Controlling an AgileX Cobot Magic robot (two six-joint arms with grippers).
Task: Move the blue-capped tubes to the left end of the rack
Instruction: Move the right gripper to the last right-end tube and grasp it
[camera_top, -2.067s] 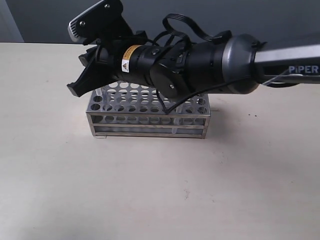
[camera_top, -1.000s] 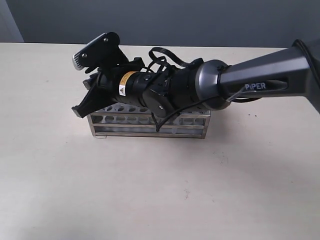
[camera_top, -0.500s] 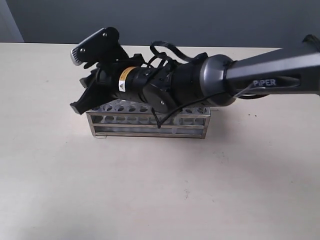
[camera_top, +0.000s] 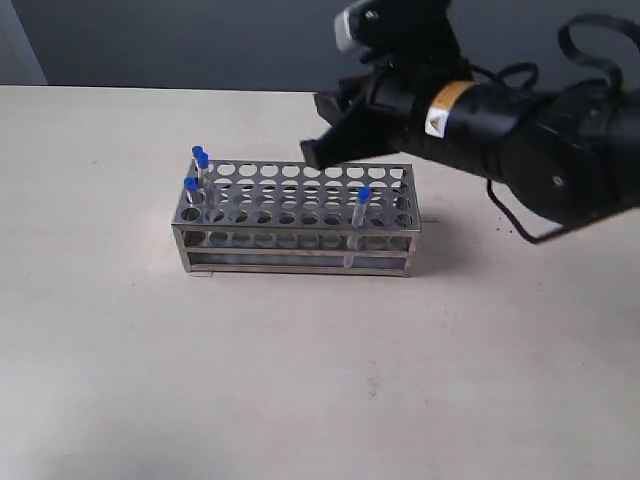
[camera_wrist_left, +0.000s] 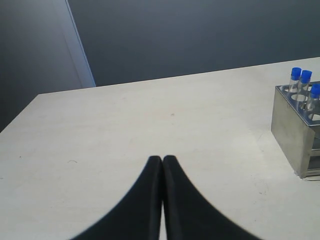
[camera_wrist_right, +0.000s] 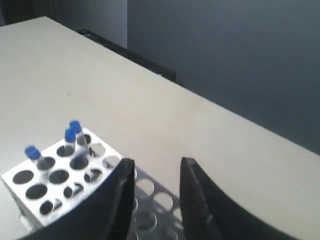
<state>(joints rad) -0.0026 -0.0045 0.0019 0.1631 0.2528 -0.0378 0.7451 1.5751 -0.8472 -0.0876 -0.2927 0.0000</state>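
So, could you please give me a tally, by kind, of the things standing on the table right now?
Blue-capped tubes: 4 (three at the rack's left end, one nearer the right end)
Rack: 1
Total: 5

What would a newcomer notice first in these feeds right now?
Three blue-capped tubes cluster at the left end of the rack, while a fourth tube stands alone nearer its right end. The right gripper hangs open and empty above the rack.
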